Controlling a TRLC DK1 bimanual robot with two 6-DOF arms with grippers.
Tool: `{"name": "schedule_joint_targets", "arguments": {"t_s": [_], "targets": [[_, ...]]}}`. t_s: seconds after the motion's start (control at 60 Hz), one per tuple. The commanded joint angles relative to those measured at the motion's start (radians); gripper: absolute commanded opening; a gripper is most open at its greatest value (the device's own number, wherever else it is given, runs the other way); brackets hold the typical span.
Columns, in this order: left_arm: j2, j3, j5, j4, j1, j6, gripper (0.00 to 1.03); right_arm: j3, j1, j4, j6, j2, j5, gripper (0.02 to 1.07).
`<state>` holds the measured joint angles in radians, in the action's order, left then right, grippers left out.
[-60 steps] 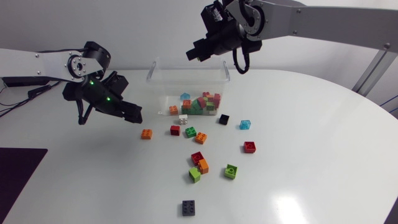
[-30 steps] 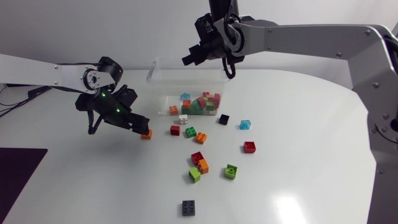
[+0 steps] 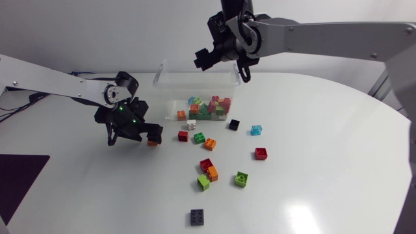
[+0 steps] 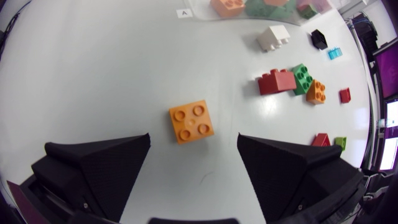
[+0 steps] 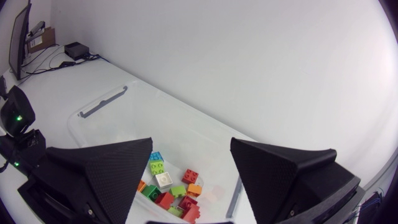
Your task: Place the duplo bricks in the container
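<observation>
Orange duplo brick (image 4: 191, 121) lies on the table off the clear container's (image 3: 161, 73) front corner, apart from its wall. The left gripper (image 4: 193, 144) is low over it, fingers spread to either side and touching nothing. The right gripper (image 5: 191, 149) hangs over the container, also spread and empty. The brick sits skewed to the fingers, so a pinch might catch its corners and twist or flick it away. From above, the gripper hides most of the brick. Some other loose bricks (image 3: 207, 164) lie farther from the container.
</observation>
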<state>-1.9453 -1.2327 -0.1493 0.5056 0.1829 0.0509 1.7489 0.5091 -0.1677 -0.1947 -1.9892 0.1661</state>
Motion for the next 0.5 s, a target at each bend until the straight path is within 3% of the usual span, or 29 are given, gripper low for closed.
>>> {"name": "schedule_joint_targets", "arguments": {"t_s": [0.0, 0.233, 0.483], "targets": [[-0.026, -0.031, 0.033, -0.024, 0.02, -0.059, 0.93, -0.075, 0.005, -0.003, 0.009, 0.086, 0.016, 0.98], [-0.072, -0.065, 0.137, -0.026, 0.069, -0.095, 0.85, -0.269, -0.02, 0.004, 0.026, 0.214, 0.032, 0.98], [-0.119, -0.1, 0.165, -0.007, 0.076, -0.126, 0.55, -0.447, -0.066, 0.014, 0.034, 0.319, 0.035, 0.98]]}}
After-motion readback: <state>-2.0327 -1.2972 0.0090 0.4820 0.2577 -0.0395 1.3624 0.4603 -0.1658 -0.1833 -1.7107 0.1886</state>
